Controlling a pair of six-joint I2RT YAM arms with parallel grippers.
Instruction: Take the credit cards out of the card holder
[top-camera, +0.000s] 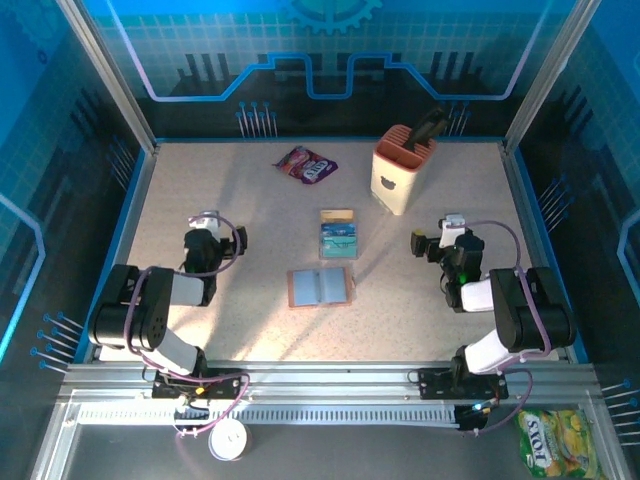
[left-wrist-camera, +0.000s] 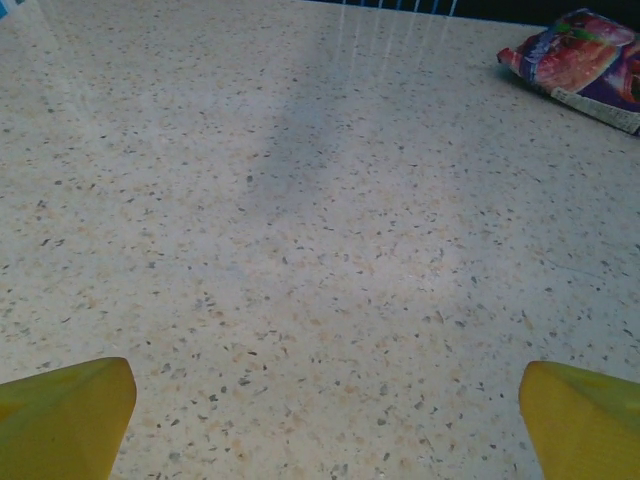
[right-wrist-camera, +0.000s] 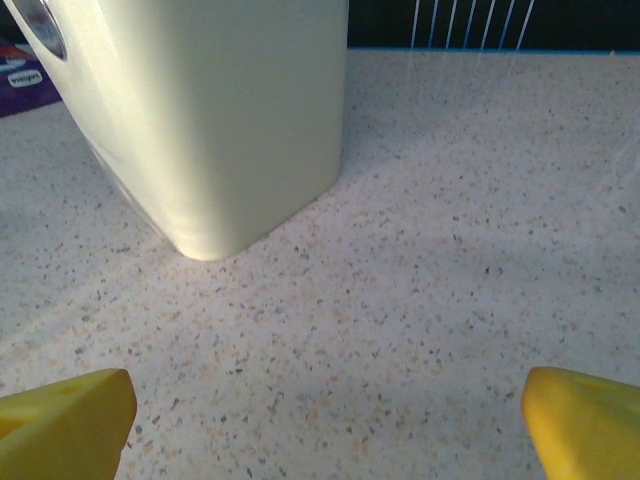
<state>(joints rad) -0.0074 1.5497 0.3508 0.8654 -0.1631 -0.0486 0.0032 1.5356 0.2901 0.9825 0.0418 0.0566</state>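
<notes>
Hovering Wide: Two Arms Flank an Opened Card Holder

The left gripper (left-wrist-camera: 325, 420) hangs over the bare table (top-camera: 180, 180), its yellow fingers (left-wrist-camera: 70, 415) spread wide and empty, with a purple snack packet (left-wrist-camera: 585, 60) far ahead. At centre the card holder (top-camera: 320, 287) lies open, pockets up. Just beyond it, and apart from it, sits a small stack of credit cards (top-camera: 337, 236). A peach caddy (top-camera: 400, 170) stands to the right, close before the right gripper (right-wrist-camera: 325, 425), which is likewise spread and empty. Any card left inside would best be pinched by its exposed edge and slid along the pocket while the other arm pins the leather. Whether a card is tucked inside is too small to tell, and the number of cards in the stack is unclear.
</notes>
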